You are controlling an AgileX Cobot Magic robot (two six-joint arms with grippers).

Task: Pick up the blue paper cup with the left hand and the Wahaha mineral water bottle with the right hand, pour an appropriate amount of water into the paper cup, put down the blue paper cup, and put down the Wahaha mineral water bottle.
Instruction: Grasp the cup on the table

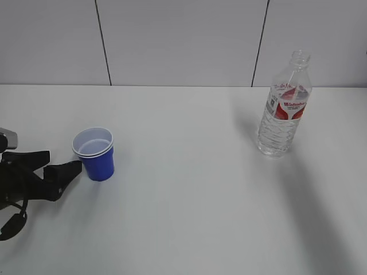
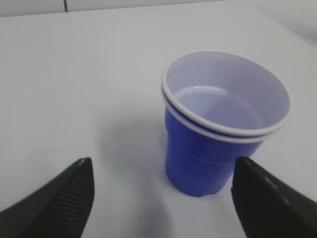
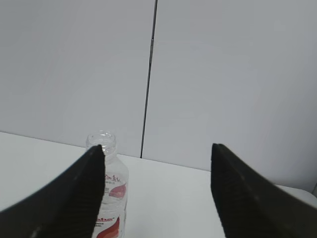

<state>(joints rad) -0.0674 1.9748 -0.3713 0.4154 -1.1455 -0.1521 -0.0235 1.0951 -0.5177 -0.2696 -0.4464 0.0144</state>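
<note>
Your black left gripper (image 1: 64,162) stands spread wide just short of the small blue paper cup (image 1: 96,152), which looks to hold some water. Clip its rim and it tips. Farther off stands the clear ribbed Wahaha bottle (image 1: 283,107), below your open, empty right gripper (image 3: 157,193).

Even, bright light on my feeds, no glare. Soft shadows trail the bottle (image 1: 284,106) across the worktop (image 1: 189,189). Wrist views slightly soft; jaws blurred.
</note>
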